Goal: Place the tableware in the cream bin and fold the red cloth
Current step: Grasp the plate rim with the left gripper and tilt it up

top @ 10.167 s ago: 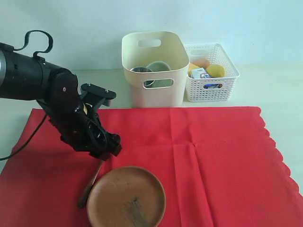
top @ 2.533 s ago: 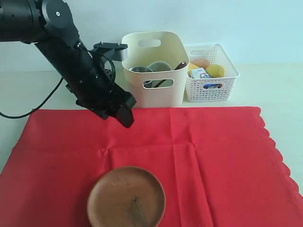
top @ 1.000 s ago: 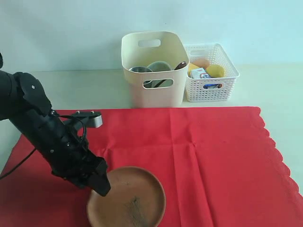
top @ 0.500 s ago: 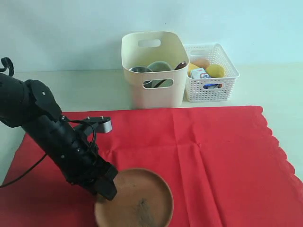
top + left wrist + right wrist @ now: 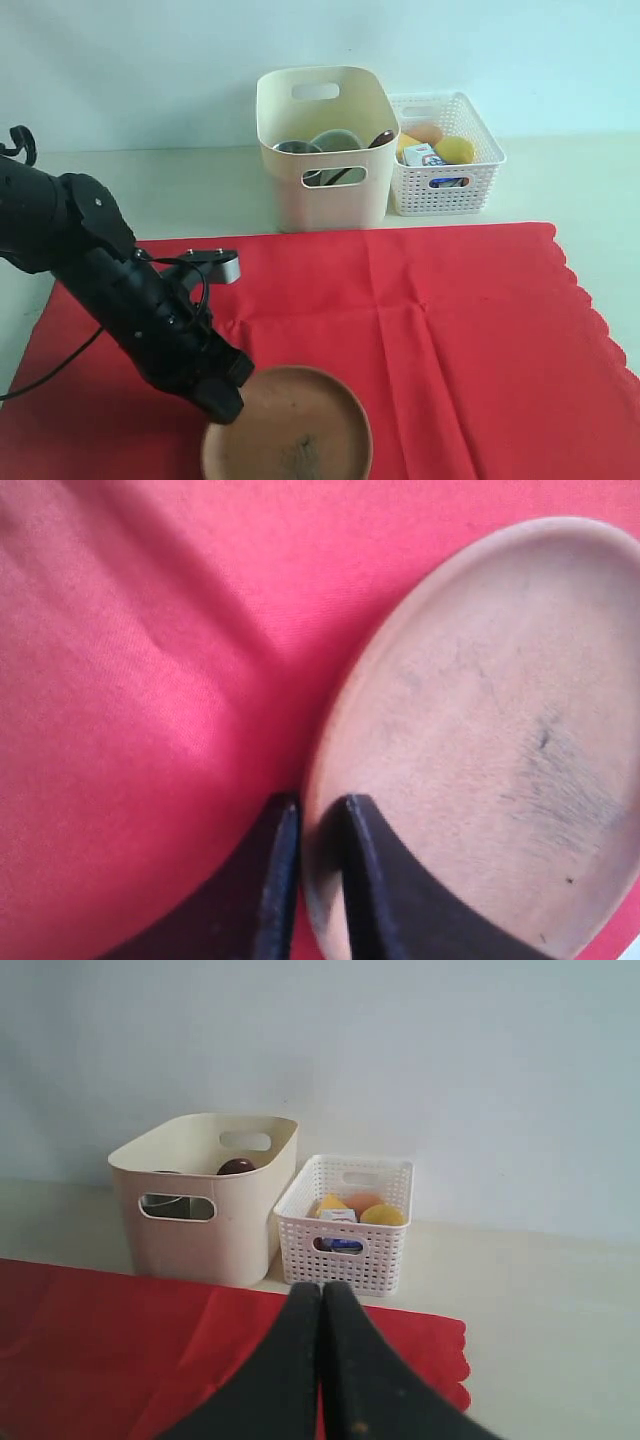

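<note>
A white lattice basket (image 5: 450, 197) holds a lemon (image 5: 455, 150), a milk carton (image 5: 424, 155), perhaps an egg (image 5: 425, 132).

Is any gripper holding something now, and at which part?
The left gripper pinches the round brown plate by its rim, one finger inside, one outside. The right gripper is shut on nothing.

The round brown plate (image 5: 295, 430) lies on the near part of the red cloth (image 5: 450, 330), left of its middle, with a dark scuff on its face. Its left rim sits nipped between the jaws of the left pincer (image 5: 228, 400). The cloth lies spread on the table, faintly creased, with its scalloped edge on the right. Just beyond its far edge stands the cream bin (image 5: 330, 205), upright. Inside the bin are the pale bowl (image 5: 335, 142), the steel cup (image 5: 297, 150) and the dark spoon (image 5: 381, 138), which leans against the right wall.
</note>
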Tool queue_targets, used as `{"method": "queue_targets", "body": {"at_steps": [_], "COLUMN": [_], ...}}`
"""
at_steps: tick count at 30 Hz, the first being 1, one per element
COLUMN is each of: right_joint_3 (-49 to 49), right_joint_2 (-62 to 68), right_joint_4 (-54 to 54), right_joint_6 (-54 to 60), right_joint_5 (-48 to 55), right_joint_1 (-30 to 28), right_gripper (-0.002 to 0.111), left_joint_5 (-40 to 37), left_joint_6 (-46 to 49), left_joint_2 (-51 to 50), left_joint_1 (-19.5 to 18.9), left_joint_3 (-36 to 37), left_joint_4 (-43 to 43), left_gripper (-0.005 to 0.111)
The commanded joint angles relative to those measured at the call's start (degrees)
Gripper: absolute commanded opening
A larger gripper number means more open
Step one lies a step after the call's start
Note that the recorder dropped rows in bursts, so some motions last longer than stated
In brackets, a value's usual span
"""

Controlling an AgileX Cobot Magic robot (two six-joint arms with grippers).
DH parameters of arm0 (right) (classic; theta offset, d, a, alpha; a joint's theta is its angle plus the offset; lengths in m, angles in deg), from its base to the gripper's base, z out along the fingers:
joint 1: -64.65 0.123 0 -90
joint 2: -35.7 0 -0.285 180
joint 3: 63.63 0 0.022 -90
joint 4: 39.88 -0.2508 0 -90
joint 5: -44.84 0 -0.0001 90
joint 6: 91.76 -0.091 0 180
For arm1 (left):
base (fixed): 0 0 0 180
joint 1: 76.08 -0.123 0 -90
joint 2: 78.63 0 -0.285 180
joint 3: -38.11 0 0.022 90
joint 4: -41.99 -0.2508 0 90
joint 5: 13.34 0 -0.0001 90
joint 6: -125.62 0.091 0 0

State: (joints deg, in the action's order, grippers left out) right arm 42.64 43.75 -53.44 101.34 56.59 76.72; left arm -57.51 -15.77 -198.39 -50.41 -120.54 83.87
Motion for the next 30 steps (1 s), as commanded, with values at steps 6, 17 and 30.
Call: {"method": "queue_targets", "body": {"at_steps": [6,17,30], "right_joint_3": [-0.3,-0.3,-0.3], "right_joint_2": [-0.3,-0.3,-0.3], "right_joint_4": [0.0,0.1,0.1], "right_joint_6": [0.0,0.0,0.0], "right_joint_5": [-0.3,-0.3,-0.3], "right_joint_1": [-0.4,-0.4,-0.4], "right_gripper": [0.0,0.0,0.0], "left_joint_5": [5.7,5.0,6.7], "left_joint_6": [0.1,0.0,0.0], "left_joint_2": [5.4,16.9,18.0], "left_joint_1": [-1.2,-1.2,-1.2], "left_joint_3": [0.6,0.6,-1.5], "left_joint_4": [-3.9,-3.7,-0.4], "left_gripper": [0.0,0.0,0.0]}}
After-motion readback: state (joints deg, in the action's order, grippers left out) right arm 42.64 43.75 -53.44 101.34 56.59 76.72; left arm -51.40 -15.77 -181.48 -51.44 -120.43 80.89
